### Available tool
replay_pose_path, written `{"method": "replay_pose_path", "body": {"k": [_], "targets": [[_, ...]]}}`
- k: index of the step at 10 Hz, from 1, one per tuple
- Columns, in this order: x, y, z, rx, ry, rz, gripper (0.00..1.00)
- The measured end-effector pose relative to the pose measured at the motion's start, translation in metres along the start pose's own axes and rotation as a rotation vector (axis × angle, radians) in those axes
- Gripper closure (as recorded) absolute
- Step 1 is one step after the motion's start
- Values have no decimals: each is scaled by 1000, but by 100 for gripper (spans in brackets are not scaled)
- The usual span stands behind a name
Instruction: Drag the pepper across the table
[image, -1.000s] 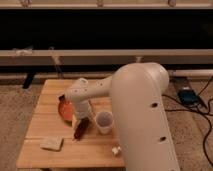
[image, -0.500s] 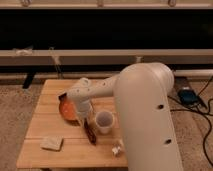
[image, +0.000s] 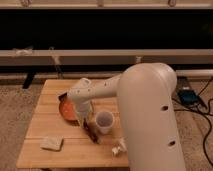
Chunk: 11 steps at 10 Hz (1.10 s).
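Observation:
The small dark red pepper (image: 91, 132) lies on the light wooden table (image: 50, 122), just left of a white cup and below the orange bowl (image: 67, 109). My white arm reaches in from the right, and the gripper (image: 86, 121) hangs straight down over the pepper's upper end, between the bowl and the cup. The gripper body hides the contact with the pepper.
A white cup (image: 104, 121) stands right beside the pepper. A pale sponge-like block (image: 51, 144) lies at the front left. A small white thing (image: 119, 147) sits near the front edge. A dark bench and window lie behind; cables lie on the floor at right.
The pepper has slid toward the front of the table, from beside the bowl to beside the cup, with the gripper staying almost in place.

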Motion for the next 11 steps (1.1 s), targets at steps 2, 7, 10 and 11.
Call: {"method": "replay_pose_path", "body": {"k": [2, 7, 10, 11], "targets": [[-8, -3, -3, -9, -28, 8, 100], [-39, -60, -23, -10, -113, 118, 100], [-57, -93, -31, -17, -156, 170, 100], [-64, -101, -32, -20, -165, 176, 100]]}}
